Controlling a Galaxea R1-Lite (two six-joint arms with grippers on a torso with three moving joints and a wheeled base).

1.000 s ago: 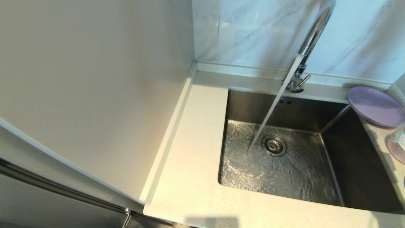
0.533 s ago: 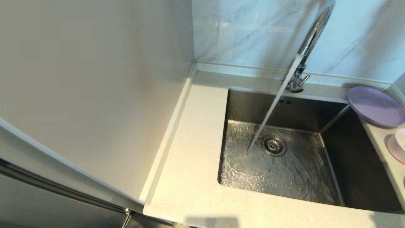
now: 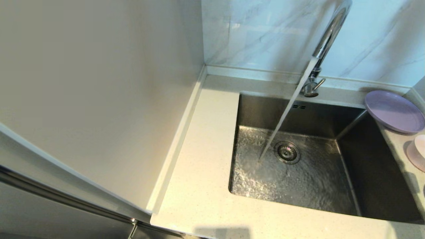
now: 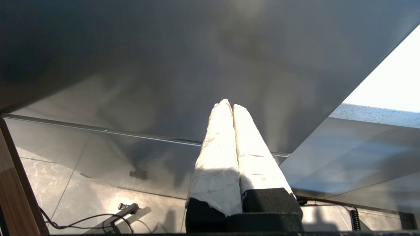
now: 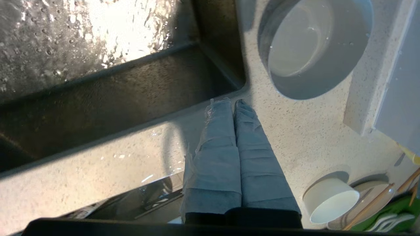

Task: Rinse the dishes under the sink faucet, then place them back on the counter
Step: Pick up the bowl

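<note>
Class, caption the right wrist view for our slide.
Right gripper, fingers shut, above the counter between sink and white bowl.

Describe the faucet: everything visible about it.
The faucet is a tall gooseneck of shiny chrome-looking metal, its arch cut off by the head view's upper edge. Its short cylindrical base, with a small side lever, stands on the counter strip behind the sink, before the marbled wall. It is running: a steady stream slants down into the basin and lands just beside the round drain strainer, spreading rippled water over the floor. No dish or gripper touches it.
</note>
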